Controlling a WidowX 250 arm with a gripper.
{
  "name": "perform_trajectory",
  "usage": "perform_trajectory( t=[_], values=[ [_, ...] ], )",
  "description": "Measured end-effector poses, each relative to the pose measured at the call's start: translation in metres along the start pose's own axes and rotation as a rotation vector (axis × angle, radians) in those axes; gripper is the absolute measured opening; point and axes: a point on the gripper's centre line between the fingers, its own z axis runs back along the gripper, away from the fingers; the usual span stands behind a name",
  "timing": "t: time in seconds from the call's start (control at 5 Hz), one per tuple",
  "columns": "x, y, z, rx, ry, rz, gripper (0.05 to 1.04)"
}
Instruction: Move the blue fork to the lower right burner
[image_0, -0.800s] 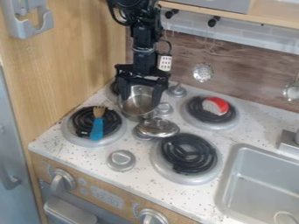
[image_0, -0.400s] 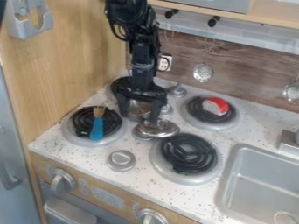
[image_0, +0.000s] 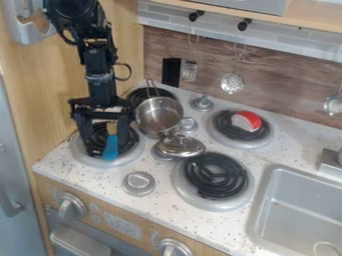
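Because the fork (image_0: 111, 148) must leave the lower left burner (image_0: 135, 152), the tool (image_0: 105, 140) hangs over it with fingers spread, presumably to close around its blue handle

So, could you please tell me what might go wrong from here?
The claw is open over the blue fork, which lies on the lower left burner, so its fingers might catch the coils. The pot stands close by, so a sideways swing could knock it. The lid lies beside the lower right burner, so a low carry may clip it.
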Motion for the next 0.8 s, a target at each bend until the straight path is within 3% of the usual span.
perform_trajectory(
  t=[0.2,0.6,0.8],
  values=[
    [-0.007,0.02,-0.007,0.013,0.003,0.032,0.999],
    [0.005,0.015,-0.009,0.0,-0.079,0.043,0.999],
    [0.006,0.012,-0.015,-0.005,-0.082,0.055,0.999]
  ],
)
